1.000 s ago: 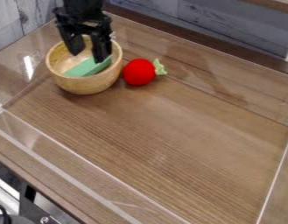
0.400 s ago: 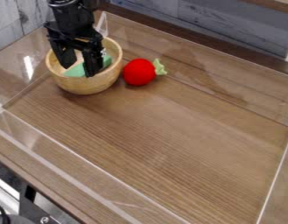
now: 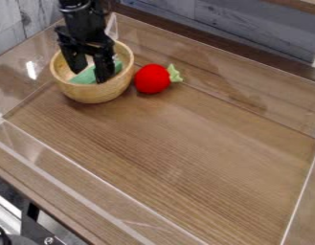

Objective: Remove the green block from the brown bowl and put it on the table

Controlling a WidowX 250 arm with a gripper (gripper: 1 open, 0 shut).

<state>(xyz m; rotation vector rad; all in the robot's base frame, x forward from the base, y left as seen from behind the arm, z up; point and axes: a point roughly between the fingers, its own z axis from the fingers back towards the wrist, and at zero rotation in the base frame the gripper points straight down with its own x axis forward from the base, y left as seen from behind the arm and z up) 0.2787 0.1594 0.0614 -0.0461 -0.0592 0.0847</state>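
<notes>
So the black tool (image 3: 91, 65) is pointing straight down into the brown bowl (image 3: 91, 87) at the back-left of the wood-grain surface (image 3: 186, 144), fingers spread wide open, not clamped on anything. The green block (image 3: 85, 76) is lying inside the bowl, right under and between those fingers, partly hidden by them, and I can't tell if they're actually touching it. Just beside the bowl on its right sits a red strawberry-looking toy (image 3: 150, 79) with little green leaves, resting on the surface.
</notes>
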